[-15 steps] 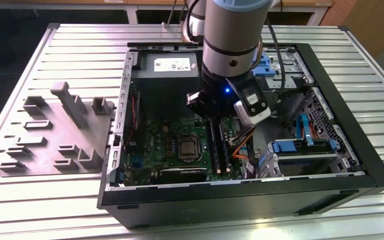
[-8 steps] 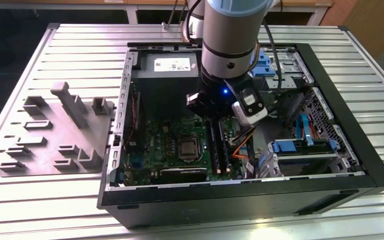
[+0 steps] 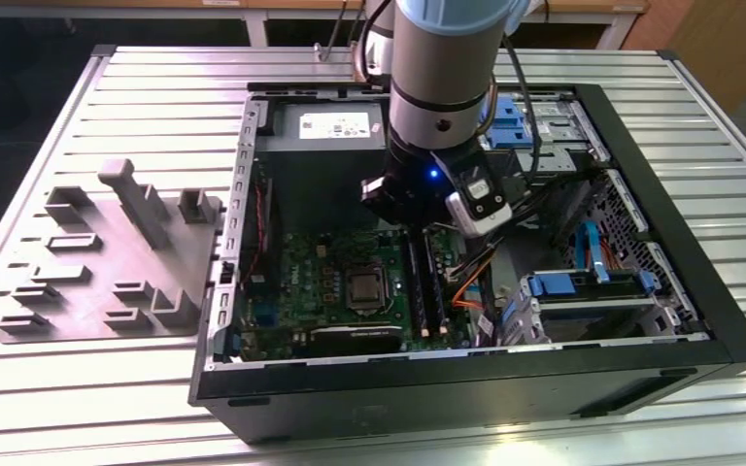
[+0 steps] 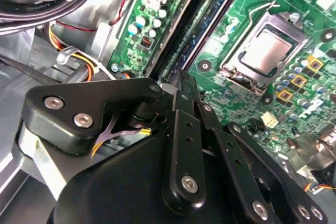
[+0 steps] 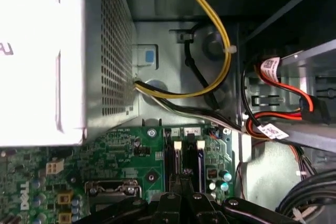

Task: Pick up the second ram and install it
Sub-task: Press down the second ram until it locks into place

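Both wrist views show claw [image 4: 181, 80] over slots [image 5: 185, 156].

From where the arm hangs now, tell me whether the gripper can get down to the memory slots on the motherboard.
Probably yes. The gripper hangs directly above the memory slots, and the case lies open on top. The yellow and black cables run off to the side, not across the slots.

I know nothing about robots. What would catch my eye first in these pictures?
Probably the big grey robot arm reaching down into an open computer case on a slatted metal table. Its black tool hangs just above the memory slots of the green motherboard, near the silver processor. On the exterior view's left, outside the case, lies a grey moulded holder tray.
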Action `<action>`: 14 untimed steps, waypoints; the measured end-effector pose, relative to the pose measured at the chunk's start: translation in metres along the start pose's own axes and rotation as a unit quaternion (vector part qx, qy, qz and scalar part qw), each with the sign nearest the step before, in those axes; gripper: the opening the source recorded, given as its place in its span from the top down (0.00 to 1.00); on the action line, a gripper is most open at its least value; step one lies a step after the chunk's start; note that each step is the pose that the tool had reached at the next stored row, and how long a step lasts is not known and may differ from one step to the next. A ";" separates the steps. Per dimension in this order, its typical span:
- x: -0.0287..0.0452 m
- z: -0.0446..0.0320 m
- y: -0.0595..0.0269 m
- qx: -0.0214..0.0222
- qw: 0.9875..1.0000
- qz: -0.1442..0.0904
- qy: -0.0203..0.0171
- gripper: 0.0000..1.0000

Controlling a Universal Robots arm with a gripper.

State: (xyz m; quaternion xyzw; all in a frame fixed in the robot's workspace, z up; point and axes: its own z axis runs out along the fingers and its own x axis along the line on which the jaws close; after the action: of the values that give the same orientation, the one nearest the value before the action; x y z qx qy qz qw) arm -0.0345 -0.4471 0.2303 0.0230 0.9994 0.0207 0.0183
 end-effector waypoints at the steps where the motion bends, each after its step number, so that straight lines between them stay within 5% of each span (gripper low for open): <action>1: 0.0001 0.0003 0.0005 0.000 1.000 0.000 0.000 0.90; 14: 0.0009 0.0110 0.0092 0.000 1.000 0.000 0.000 0.90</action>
State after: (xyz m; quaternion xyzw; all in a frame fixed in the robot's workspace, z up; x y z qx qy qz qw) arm -0.0346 -0.4375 0.2197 0.0230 0.9994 0.0206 0.0183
